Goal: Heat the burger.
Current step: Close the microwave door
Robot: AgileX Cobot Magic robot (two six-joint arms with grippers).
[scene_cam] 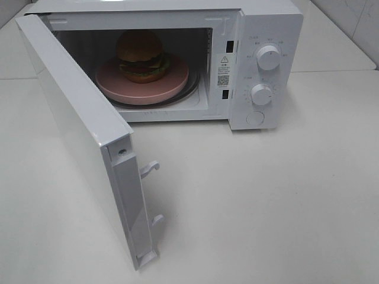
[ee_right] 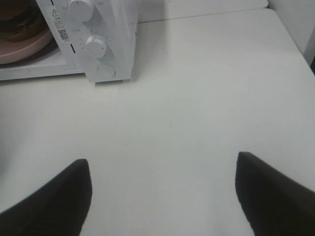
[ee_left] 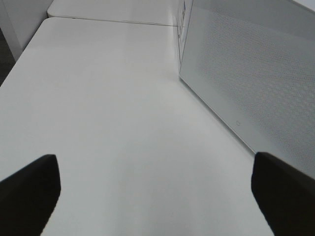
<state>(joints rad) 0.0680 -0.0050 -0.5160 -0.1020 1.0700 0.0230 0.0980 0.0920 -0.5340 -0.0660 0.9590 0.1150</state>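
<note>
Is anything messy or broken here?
No. The burger sits neatly on its pink plate inside the microwave. The door hangs wide open, which just means heating hasn't started.

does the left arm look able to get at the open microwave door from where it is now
Probably yes. The left gripper is open over bare table, and the microwave door stands just beside it with nothing in between.

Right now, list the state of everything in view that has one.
microwave door: swung wide open
burger: inside the microwave, on the pink plate
upper knob: untouched
lower knob: untouched
left gripper: open, empty
right gripper: open, empty
</note>
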